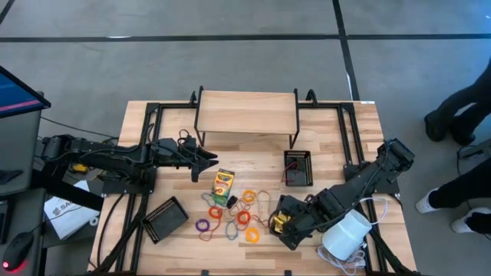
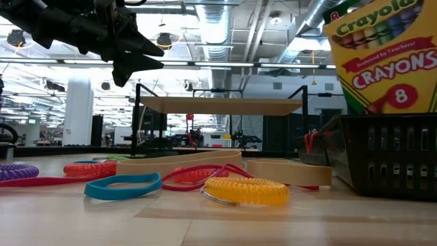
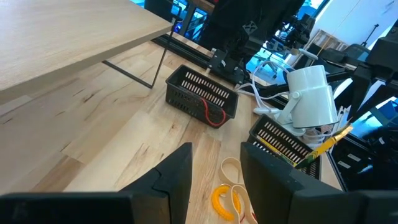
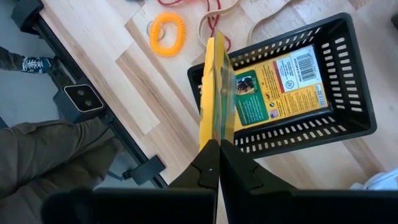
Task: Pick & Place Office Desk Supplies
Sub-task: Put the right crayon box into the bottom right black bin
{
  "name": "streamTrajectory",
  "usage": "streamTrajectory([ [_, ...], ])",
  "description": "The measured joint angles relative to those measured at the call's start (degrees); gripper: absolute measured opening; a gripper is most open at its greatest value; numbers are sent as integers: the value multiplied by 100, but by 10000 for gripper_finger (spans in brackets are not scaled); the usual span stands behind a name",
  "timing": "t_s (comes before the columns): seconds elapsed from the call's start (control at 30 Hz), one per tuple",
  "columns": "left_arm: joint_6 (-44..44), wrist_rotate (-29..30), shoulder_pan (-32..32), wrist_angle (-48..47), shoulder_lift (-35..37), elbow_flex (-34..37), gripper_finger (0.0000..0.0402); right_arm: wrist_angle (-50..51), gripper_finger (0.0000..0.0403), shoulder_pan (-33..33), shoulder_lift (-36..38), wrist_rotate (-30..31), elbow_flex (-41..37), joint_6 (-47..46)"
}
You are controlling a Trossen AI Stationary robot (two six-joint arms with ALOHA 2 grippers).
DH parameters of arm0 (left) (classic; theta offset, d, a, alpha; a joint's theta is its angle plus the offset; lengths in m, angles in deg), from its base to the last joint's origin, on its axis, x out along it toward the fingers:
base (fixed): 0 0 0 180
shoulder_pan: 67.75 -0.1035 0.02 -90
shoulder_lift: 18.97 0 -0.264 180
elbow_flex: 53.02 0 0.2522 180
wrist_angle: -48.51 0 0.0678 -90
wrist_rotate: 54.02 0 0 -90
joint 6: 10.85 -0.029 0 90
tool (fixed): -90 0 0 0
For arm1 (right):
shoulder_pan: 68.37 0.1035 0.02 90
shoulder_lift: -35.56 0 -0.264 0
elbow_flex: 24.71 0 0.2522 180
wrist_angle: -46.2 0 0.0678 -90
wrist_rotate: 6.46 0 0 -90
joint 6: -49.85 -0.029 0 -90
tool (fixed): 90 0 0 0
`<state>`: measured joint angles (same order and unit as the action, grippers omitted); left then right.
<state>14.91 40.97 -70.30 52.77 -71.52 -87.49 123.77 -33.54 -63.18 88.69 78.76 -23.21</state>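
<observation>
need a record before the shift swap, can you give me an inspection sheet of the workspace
surface: wooden table with a raised wooden shelf at the back
job's things: one crayon box lies mid-table; another crayon box lies flat in a black mesh tray; coloured elastic loops scattered at the centre
clutter: white cylinder at the table's right front; two more mesh trays
grippers: left gripper open and empty above the table; right gripper shut on a yellow crayon box held edge-on over the tray
cables: white cord by the cylinder
surroundings: a person's legs beside the table
</observation>
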Motion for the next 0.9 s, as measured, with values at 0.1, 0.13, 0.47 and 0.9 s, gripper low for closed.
streamTrajectory([
  [0.1,0,-2,0,0,0,0,131,0,0,0,-30,-2,0,0],
  [0.13,-7,-2,0,1,0,0,131,-2,0,0,-67,-42,3,-3],
  [0.47,-39,-4,0,-9,0,0,131,88,0,63,-461,-203,-6,-57],
  [0.9,-44,16,0,-4,0,0,131,737,0,3,-447,244,-4,-196],
])
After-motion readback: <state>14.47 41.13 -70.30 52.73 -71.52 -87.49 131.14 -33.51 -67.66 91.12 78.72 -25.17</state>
